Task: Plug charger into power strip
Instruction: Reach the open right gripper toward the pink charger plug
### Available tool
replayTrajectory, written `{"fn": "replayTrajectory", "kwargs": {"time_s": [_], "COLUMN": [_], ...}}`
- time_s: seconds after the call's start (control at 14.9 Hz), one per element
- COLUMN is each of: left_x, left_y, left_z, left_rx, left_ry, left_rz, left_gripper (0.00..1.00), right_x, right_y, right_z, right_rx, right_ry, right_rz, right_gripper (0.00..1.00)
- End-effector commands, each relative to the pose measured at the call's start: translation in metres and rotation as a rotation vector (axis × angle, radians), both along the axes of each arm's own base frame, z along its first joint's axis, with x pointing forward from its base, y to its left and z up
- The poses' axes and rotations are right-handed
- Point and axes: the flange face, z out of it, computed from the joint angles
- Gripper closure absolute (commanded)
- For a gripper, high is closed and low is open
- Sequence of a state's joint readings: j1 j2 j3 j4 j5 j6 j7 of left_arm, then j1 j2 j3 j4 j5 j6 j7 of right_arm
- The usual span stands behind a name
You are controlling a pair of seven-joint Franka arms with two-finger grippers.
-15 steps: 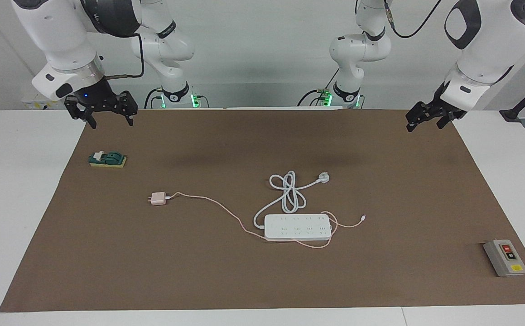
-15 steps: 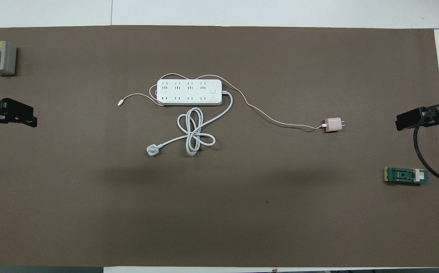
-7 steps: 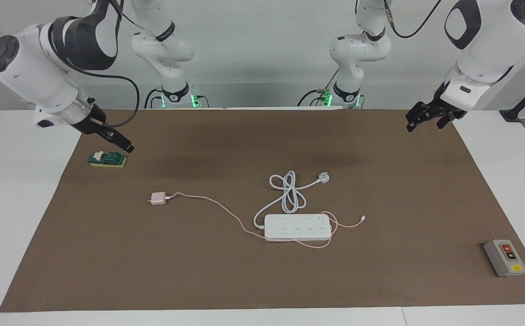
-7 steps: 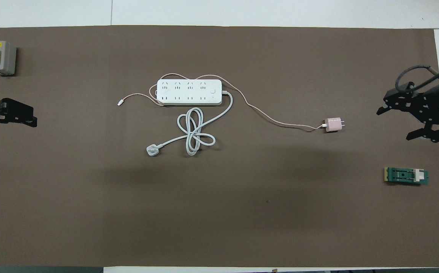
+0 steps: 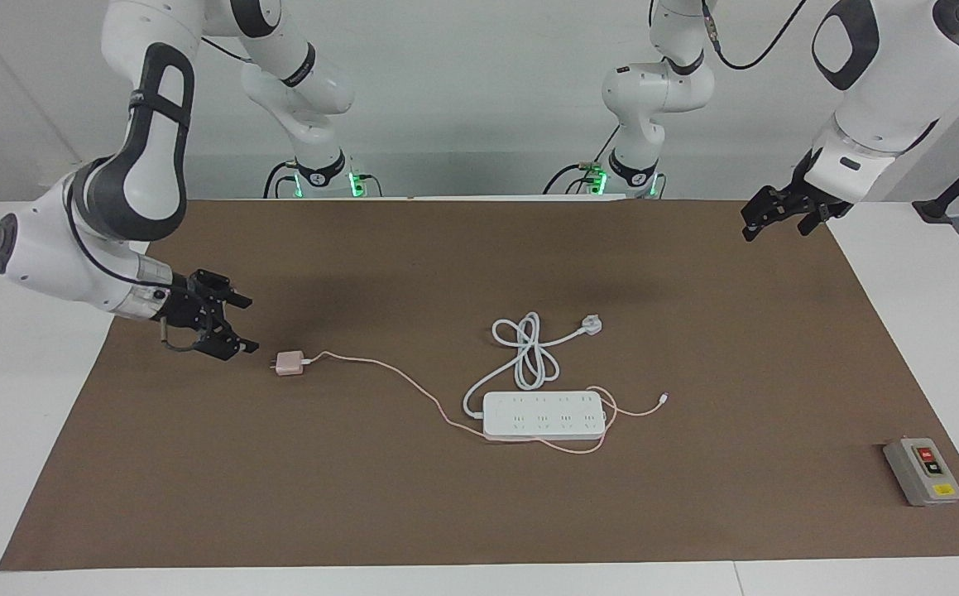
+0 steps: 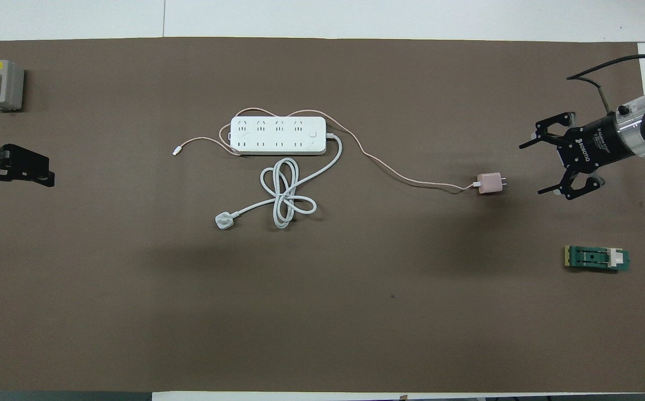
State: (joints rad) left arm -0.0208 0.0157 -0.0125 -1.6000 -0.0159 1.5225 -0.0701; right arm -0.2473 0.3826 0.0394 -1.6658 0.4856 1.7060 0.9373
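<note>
**Q:** Where does the charger lie, taking the power strip as the landmark?

**A:** The power strip [image 5: 544,415] lies flat near the middle of the brown mat [image 5: 479,513] on the desk [image 5: 24,397], sockets up. The charger [image 5: 287,363] rests on the mat toward my right arm's end of the desk from the strip, well apart from it and slightly nearer to me. Its prongs point away from the strip. Its thin pink cable [image 5: 388,372] runs to the strip, passes around the strip's edge that is farther from me, and ends in a small connector [image 5: 664,398] just off the strip's end toward my left arm.

**Q:** And your end effectors?

**A:** My right end effector [image 5: 237,324] is low over the mat, just beside the charger on the side away from the strip, with its fingers spread wide, pointing toward the charger and holding nothing. It does not touch the charger. My left end effector [image 5: 774,217] waits above the middle of the mat's short edge, well apart from the strip, toward my left arm's end; whether its fingers are apart or together I cannot tell.

**Q:** What else lies around the strip?

**A:** The strip's thick white cord [image 5: 526,352] coils just nearer to me than the strip and ends in a white plug [image 5: 592,324]. A grey switch box [image 5: 923,471] sits toward my left arm's end of the desk, farther from me than the strip. A green part [image 6: 596,259] lies toward my right arm's end, nearer to me than the strip.
</note>
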Motion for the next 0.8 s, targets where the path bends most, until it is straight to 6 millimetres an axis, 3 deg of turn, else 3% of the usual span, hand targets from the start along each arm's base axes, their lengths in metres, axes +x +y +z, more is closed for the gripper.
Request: {"fn": "replayTrajectory", "kwargs": {"time_s": [0.0,0.13,0.74], "left_x": [-0.003,-0.003,-0.003], "left_y": [0.001,0.000,0.000], "left_z": [0.003,0.002,0.002], "left_rx": [-0.005,-0.005,-0.005], "left_ry": [-0.008,-0.007,-0.007], "left_rz": [0.013,0.011,0.011], "left_gripper": [0.00,0.00,0.00], "right_x": [0.004,0.007,-0.004], "right_y": [-0.007,-0.010,0.005], "right_z": [-0.033,-0.057,-0.113], "right_rx": [0.069,0.091,0.175], "right_ry": [0.051,0.049,-0.007], "right_rz": [-0.066,-0.097,-0.140], "right_gripper": [0.00,0.00,0.00]}}
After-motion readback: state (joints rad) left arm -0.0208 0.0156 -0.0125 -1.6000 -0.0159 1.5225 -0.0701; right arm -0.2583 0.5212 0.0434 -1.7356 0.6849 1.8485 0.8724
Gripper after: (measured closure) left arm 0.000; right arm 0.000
